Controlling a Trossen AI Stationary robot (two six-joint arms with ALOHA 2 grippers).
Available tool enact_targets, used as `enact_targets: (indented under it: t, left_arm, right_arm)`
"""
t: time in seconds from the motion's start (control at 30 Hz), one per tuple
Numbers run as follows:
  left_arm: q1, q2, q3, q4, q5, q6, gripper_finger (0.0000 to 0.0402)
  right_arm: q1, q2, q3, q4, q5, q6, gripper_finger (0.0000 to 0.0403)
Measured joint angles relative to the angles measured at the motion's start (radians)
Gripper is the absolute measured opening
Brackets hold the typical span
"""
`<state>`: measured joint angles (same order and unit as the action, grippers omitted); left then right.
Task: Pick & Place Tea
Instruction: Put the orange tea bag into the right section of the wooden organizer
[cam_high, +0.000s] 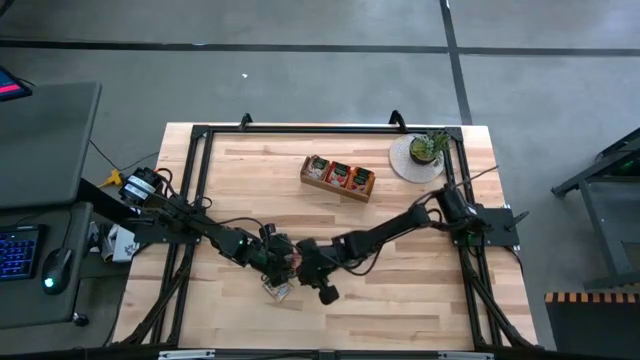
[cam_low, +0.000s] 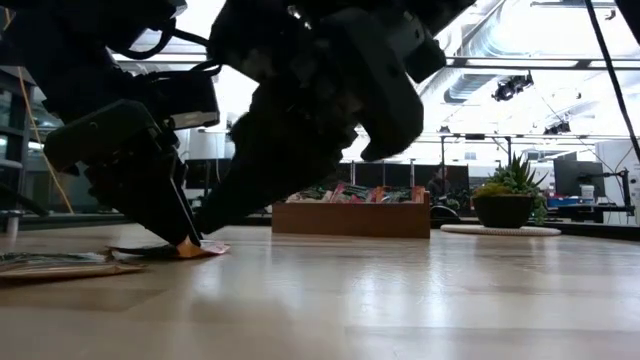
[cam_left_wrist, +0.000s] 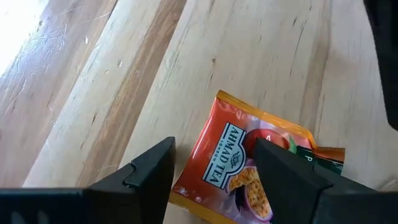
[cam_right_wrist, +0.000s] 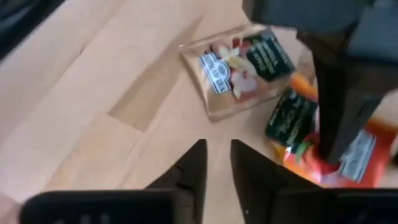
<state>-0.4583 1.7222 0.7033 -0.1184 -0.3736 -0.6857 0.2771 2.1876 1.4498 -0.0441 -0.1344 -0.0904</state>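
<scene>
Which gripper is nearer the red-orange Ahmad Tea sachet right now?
Left. The left gripper stands open right over the red-orange sachet, one finger on each side. The right gripper is beside it over bare wood, holding nothing.

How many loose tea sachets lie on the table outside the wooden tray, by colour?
Red-orange sachet: 1
Pale sachet: 1
Total: 2

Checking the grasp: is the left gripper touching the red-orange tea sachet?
Touching. In the low view a finger tip of the left gripper rests on the red-orange tea sachet on the table.
</scene>
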Motion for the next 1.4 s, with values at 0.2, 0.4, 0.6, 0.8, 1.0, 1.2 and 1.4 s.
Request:
enact_targets:
  t: [0.2,0.4,0.6,0.8,1.0,1.2,1.4]
  left_arm:
    - [0.0,0.0,0.0,0.0,0.001,-0.001,0.0216]
    - [0.0,0.0,0.0,0.0,0.001,-0.001,0.0216]
    - [0.0,0.0,0.0,0.0,0.001,0.0,0.0216]
    - [0.0,0.0,0.0,0.002,0.001,0.0,0.0216]
    - [0.0,0.0,0.0,0.003,0.0,0.0,0.0216]
    - [0.0,0.0,0.0,0.003,0.0,0.0,0.0216]
    - [0.0,0.0,0.0,0.002,0.0,0.0,0.0216]
  right_arm:
    - [0.0,-0.001,0.0,0.012,0.055,-0.104,0.0137]
    - [-0.002,0.003,0.0,0.02,0.198,-0.19,0.02]
    - [-0.002,0.022,0.0,0.026,0.193,-0.258,0.021]
    - [-0.002,0.042,0.0,0.068,0.194,-0.259,0.0211]
    - [-0.002,0.065,0.001,0.09,0.192,-0.259,0.02]
    - [-0.002,0.086,0.003,0.103,0.203,-0.24,0.0175]
    - [-0.007,0.088,0.003,0.081,0.225,-0.217,0.012]
